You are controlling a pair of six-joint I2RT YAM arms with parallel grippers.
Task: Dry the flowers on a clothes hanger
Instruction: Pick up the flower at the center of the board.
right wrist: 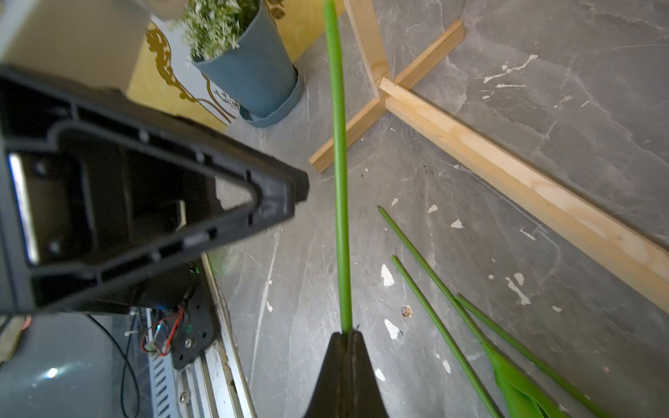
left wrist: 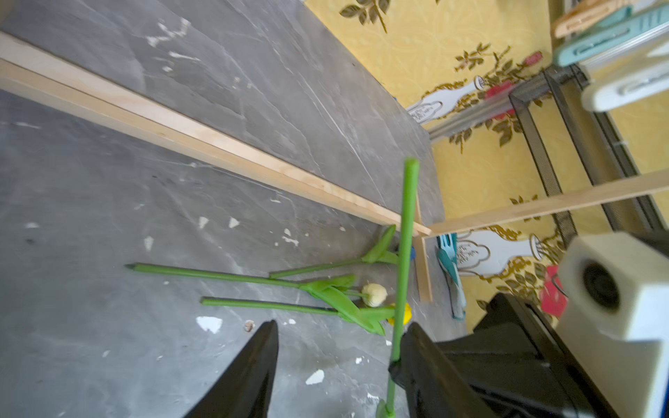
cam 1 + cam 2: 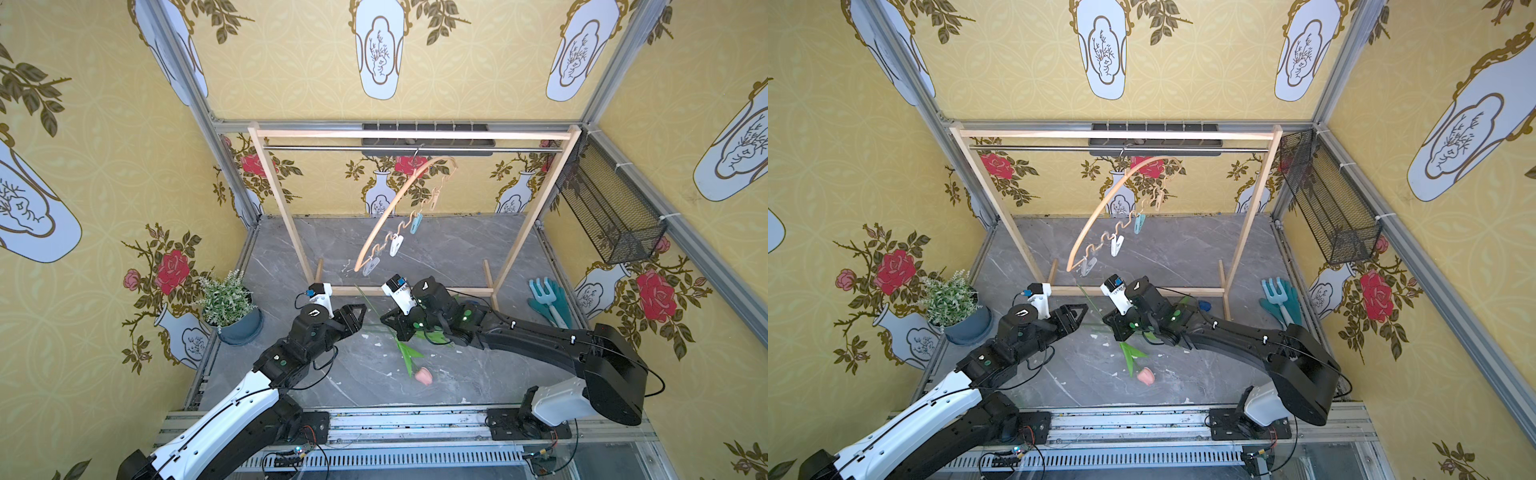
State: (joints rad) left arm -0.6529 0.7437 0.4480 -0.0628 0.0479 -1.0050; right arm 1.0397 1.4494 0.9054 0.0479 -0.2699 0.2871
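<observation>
Right wrist: my right pincer clamps one tulip stem; left pincer gapes alongside; three tulips lie near the rack bar.

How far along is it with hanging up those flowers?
Done: nothing is hung yet. All four pegs on the clothes hanger are empty.
In hand: the right gripper is shut on the pink tulip by its stem, with the open left gripper close beside it.
Left: clip that one, then the three other tulips lying on the floor.
</observation>
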